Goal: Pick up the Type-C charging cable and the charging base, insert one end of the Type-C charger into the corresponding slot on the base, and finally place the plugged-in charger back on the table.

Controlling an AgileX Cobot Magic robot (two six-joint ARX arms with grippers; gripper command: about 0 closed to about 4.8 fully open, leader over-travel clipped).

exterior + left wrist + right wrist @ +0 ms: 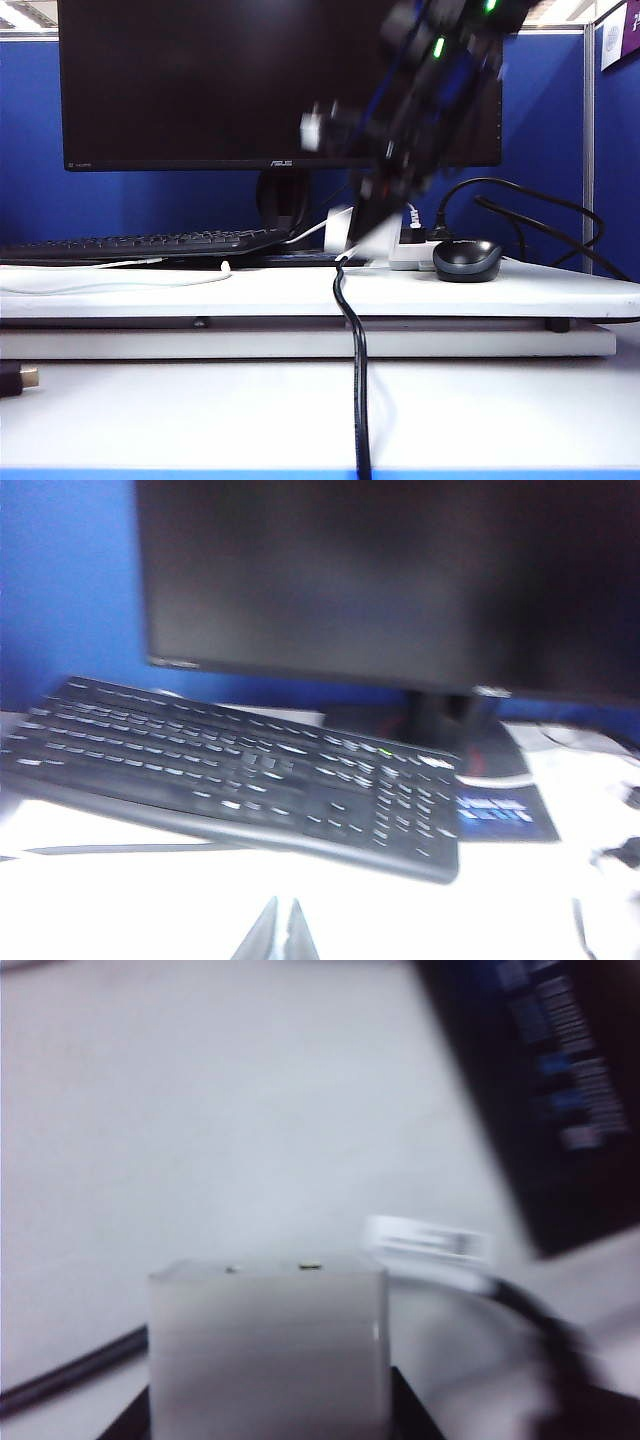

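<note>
Charging base (268, 1345) cradled at right end effector (268, 1400), prongs outward, just left of the mouse (467, 260); grip about half open. Left end effector (277, 935) pressed together, empty, before the keyboard (230, 770). Type-C charging cable (120, 283) on bench (300, 295), left of mouse. Black cable (355, 370) nearby.

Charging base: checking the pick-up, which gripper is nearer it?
Right. The right gripper has the charging base between its jaws; the left gripper hangs shut in front of the keyboard, with no base in its view.
</note>
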